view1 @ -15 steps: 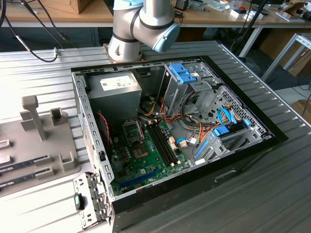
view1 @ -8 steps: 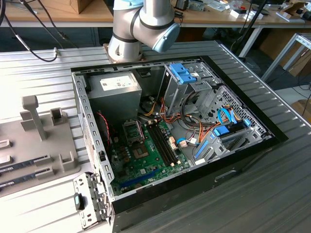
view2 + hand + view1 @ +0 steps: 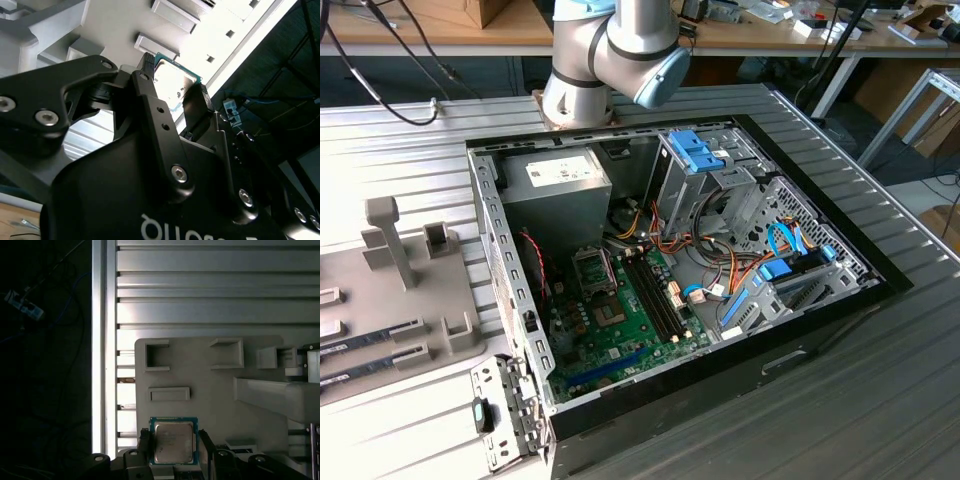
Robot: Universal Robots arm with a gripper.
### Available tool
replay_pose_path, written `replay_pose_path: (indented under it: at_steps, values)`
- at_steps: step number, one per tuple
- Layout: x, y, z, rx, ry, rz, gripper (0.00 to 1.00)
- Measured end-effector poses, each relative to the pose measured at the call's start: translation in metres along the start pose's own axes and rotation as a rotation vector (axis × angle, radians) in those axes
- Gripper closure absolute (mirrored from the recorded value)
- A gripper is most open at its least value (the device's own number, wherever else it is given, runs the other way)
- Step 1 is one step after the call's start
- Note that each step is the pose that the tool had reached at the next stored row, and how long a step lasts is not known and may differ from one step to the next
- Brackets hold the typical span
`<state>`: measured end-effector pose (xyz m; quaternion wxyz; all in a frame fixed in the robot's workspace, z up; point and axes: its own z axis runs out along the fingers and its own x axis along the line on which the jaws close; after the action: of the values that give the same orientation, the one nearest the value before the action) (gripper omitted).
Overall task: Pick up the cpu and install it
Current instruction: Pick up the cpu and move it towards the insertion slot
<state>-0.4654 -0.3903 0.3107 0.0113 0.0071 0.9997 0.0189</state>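
The claw (image 3: 174,446) grips the cpu (image 3: 173,440) by two opposite edges, one of its fingers (image 3: 143,442) on each side, probably to keep the flat chip level and its underside untouched. The cpu is over the grey tray (image 3: 210,400) on the ribbed desk (image 3: 200,290); it is lifted.

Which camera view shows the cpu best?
The first wrist view: the cpu shows its silver top and green rim face-on, held in the gripper. The second wrist view catches it at a slant, partly behind a finger.

One cpu (image 3: 173,441); one computer case (image 3: 496,250); one tray (image 3: 215,400).
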Motion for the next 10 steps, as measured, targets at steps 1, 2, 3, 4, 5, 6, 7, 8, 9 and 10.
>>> replay_pose_path:
  at_steps: [1, 2, 3, 4, 5, 6, 7, 8, 9, 10]
  values:
    - [0.0000, 0.0000, -0.0005, 0.0000, 0.0000, 0.000, 0.53]
    - [0.0000, 0.0000, -0.0009, 0.0000, 0.0000, 0.000, 0.53]
    - [0.0000, 0.0000, -0.0012, 0.0000, 0.0000, 0.000, 0.53]
    - [0.0000, 0.0001, -0.0017, 0.0000, 0.0000, 0.000, 0.53]
    - [0.0000, 0.0001, -0.0020, 0.0000, 0.0000, 0.000, 0.53]
    - [-0.0001, 0.0001, -0.0024, 0.0000, 0.0000, 0.000, 0.53]
    - [-0.0001, 0.0001, -0.0029, 0.0000, 0.0000, 0.000, 0.53]
    - [-0.0001, 0.0001, -0.0033, 0.0000, 0.0000, 0.000, 0.53]
    - [-0.0001, 0.0001, -0.0036, 0.0000, 0.0000, 0.000, 0.53]
    - [-0.0001, 0.0001, -0.0040, 0.0000, -0.0001, 0.000, 0.53]
